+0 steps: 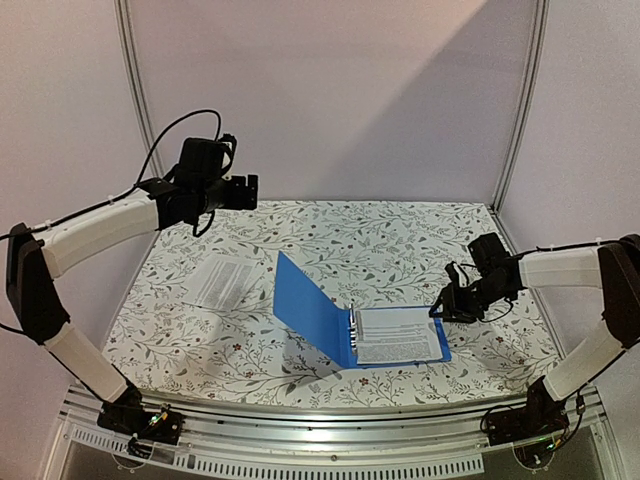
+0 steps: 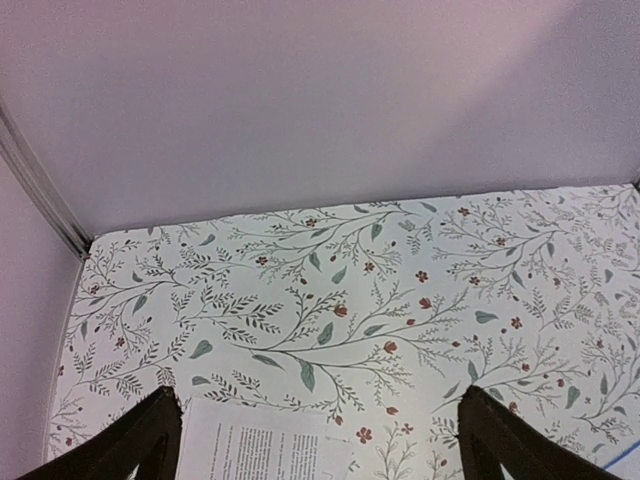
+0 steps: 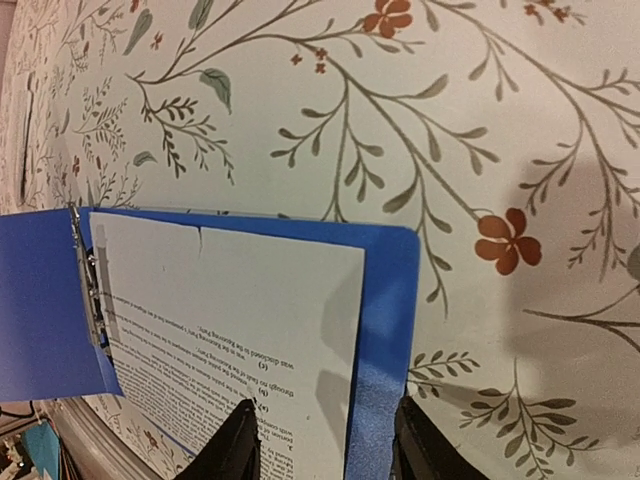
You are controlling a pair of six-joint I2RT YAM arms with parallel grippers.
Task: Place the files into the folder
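Bright blue ring binder (image 1: 312, 308): open on floral table (image 1: 400, 240). White printed sleeved sheet (image 3: 230, 330): filed, its edge between the part-open right jaws, ungripped. Second sheet (image 2: 265, 445): below the wide, empty left jaws. Advised: pinch its edge, lift flat.

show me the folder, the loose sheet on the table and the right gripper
folder (image 1: 308, 308): top external view, on its raised blue cover
loose sheet (image 1: 222, 280): top external view, middle of the printed page
right gripper (image 3: 325, 425): right wrist view, midway between its fingertips
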